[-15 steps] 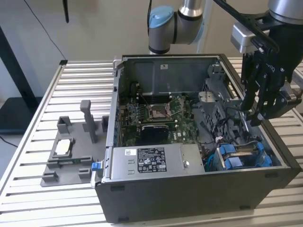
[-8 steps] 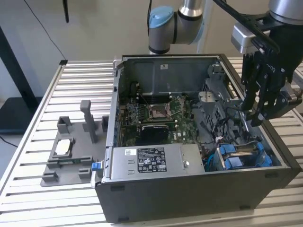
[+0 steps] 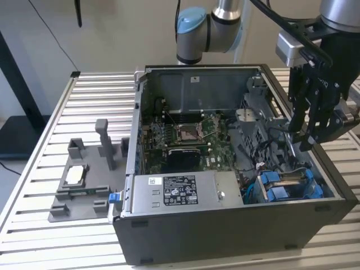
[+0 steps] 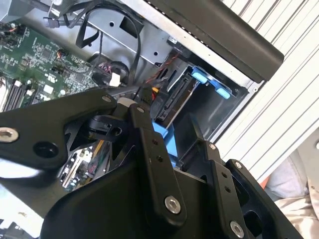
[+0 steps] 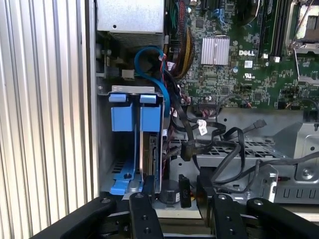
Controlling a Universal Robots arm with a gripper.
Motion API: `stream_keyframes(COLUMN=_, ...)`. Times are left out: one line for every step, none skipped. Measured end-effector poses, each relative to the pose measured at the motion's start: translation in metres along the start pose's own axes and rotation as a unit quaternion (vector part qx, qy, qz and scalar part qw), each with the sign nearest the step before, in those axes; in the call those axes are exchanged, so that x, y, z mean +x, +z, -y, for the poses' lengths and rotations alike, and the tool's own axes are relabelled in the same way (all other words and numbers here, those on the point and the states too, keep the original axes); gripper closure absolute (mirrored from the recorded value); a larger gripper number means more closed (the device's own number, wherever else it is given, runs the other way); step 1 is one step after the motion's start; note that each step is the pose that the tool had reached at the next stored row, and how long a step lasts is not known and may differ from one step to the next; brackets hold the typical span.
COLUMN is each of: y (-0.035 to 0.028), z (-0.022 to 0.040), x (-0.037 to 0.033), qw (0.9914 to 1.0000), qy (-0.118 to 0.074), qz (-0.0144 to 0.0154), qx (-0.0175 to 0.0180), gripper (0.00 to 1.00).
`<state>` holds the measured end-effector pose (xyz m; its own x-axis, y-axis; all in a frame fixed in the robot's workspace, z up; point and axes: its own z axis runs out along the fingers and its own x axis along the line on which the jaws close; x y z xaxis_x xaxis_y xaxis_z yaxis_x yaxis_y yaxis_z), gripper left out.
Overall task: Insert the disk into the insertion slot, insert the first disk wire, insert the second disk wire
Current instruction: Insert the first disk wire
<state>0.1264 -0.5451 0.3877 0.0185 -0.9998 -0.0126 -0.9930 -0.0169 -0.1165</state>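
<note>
Gripper [image 3: 313, 138] above the open case [image 3: 225, 236] (dark, grey-walled), near the blue-framed disk [image 3: 287, 184].

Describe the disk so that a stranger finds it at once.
Find the dark PC case on the slatted table. In its near corner at the exterior view's right sits a grey cage holding the disk on edge. Its bright blue carrier sets it apart from the black cables nearby.

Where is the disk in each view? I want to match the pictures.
Exterior view: the disk is in the near corner of the PC case, at the exterior view's right.
First wrist view: the disk stands on edge by blue tabs, beside the case wall.
Second wrist view: the disk, blue tab at its end, beside the case wall.
Shared landmark: the green motherboard.
</note>
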Motion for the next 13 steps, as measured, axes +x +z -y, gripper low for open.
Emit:
stream_keyframes(y=0.0001, z=0.0000, x=0.0000, qw=1.00000, qy=0.000, qz=0.0000, qx=0.0002, gripper=0.53)
stream_keyframes(y=0.0002, z=0.0001, x=0.0000, qw=1.00000, qy=0.000, qz=0.0000, qx=0.0004, gripper=0.53)
stream_keyframes(y=0.0003, z=0.0001, x=0.0000, qw=1.00000, qy=0.000, qz=0.0000, qx=0.0006, gripper=0.53)
stream_keyframes(y=0.0005, z=0.0001, x=0.0000, qw=1.00000, qy=0.000, qz=0.0000, qx=0.0007, gripper=0.53)
stream_keyframes(y=0.0008, z=0.0002, x=-0.0002, qw=1.00000, qy=0.000, qz=0.0002, qx=0.0013, gripper=0.53)
stream_keyframes(y=0.0010, z=0.0002, x=-0.0005, qw=1.00000, qy=0.000, qz=0.0002, qx=0.0020, gripper=0.53)
stream_keyframes(y=0.0011, z=0.0002, x=-0.0008, qw=1.00000, qy=0.000, qz=0.0001, qx=0.0028, gripper=0.53)
stream_keyframes(y=0.0013, z=0.0001, x=-0.0009, qw=0.99999, qy=0.000, qz=0.0002, qx=0.0035, gripper=0.55)
stream_keyframes(y=0.0015, z=0.0001, x=-0.0010, qw=0.99999, qy=0.000, qz=0.0002, qx=0.0040, gripper=0.62)
stream_keyframes(y=0.0015, z=0.0001, x=-0.0010, qw=0.99999, qy=0.000, qz=0.0000, qx=0.0043, gripper=0.62)
stream_keyframes(y=0.0014, z=0.0001, x=-0.0011, qw=0.99999, qy=0.000, qz=-0.0001, qx=0.0043, gripper=0.68)
stream_keyframes(y=0.0014, z=0.0001, x=-0.0011, qw=0.99999, qy=0.000, qz=-0.0001, qx=0.0044, gripper=0.68)
stream_keyframes(y=0.0014, z=0.0001, x=-0.0011, qw=0.99999, qy=0.000, qz=0.0000, qx=0.0045, gripper=0.75)
